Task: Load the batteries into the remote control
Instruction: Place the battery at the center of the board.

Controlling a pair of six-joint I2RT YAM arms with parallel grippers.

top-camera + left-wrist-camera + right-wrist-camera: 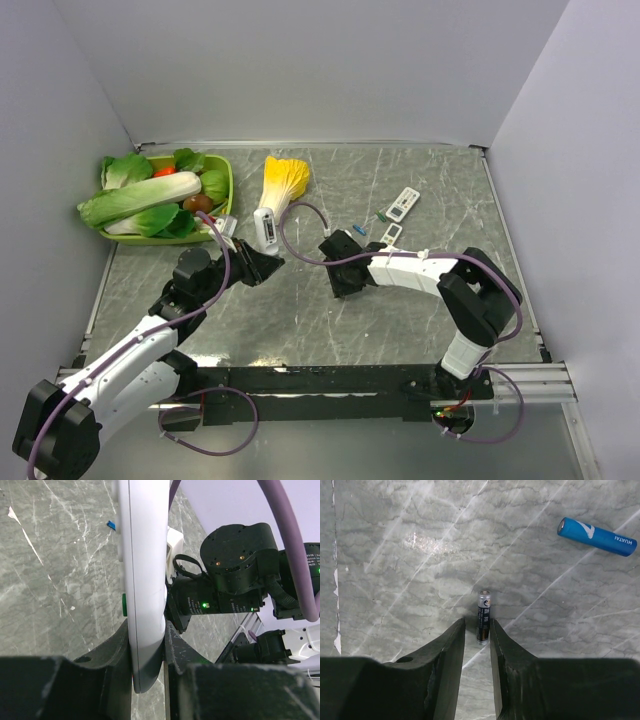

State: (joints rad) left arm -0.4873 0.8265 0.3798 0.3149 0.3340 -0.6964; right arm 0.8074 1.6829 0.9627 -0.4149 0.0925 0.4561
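Note:
My left gripper [147, 632] is shut on the lower end of a white remote control [145, 555], held on its edge above the table; from above the remote [265, 228] shows just ahead of that gripper [268, 262]. My right gripper [477, 624] is low over the table, jaws slightly open. A dark battery [483, 616] lies flat on the marble between its fingertips, close to the right one. A blue battery [596, 536] lies loose further off to the right, also seen from above as the blue battery [358, 229].
A second white remote [402, 204] and a third, smaller one lie at the back right. A green basket [229, 195] of toy vegetables stands at the back left, with a yellow-leafed vegetable [285, 178] beside it. Grey walls enclose three sides.

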